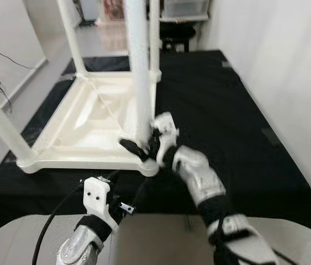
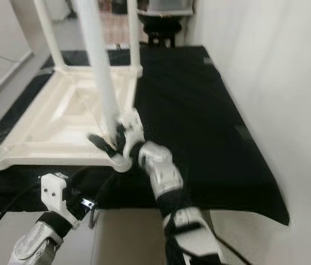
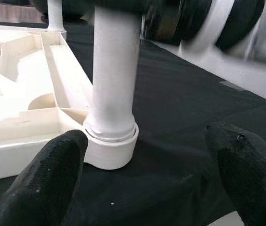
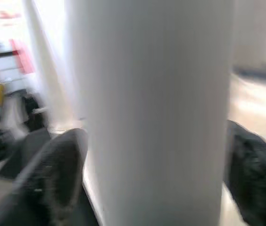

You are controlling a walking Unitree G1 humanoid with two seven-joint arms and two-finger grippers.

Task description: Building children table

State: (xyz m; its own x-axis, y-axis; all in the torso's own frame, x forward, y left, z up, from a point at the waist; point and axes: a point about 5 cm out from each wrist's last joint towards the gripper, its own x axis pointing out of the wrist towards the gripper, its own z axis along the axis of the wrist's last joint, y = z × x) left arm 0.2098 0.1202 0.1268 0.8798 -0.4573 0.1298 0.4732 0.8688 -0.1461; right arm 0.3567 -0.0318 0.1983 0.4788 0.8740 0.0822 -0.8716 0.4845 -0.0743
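One white plastic tabletop [image 1: 84, 124] lies upside down on a black mat [image 1: 221, 121], close to the mat's left edge, its ribbed underside facing up. Four white legs can be counted standing up from its corners: the near right leg [image 1: 139, 66], a near left leg [image 1: 1, 130] that leans outward, and two at the far corners, the far left leg [image 1: 71, 36] and the far right leg [image 1: 154, 36]. Each sits in a round corner socket; the near right socket [image 3: 110, 148] rings the base of its leg, with a thin collar showing at the joint.

The right gripper [image 1: 144, 144] is at the near right corner of the tabletop, its black fingers clasped around the foot of the near right leg just above the socket; in the right wrist view the leg stands between the two fingers [image 4: 57, 174], touching both. The picture there is blurred.

The left gripper [image 3: 147, 179] hangs lower, just off the mat's near edge, its fingers spread wide and grasping nothing, pointed at the same corner socket without touching it.

Against the far wall, past the mat's far edge, stands one dark stool [image 1: 176, 34].
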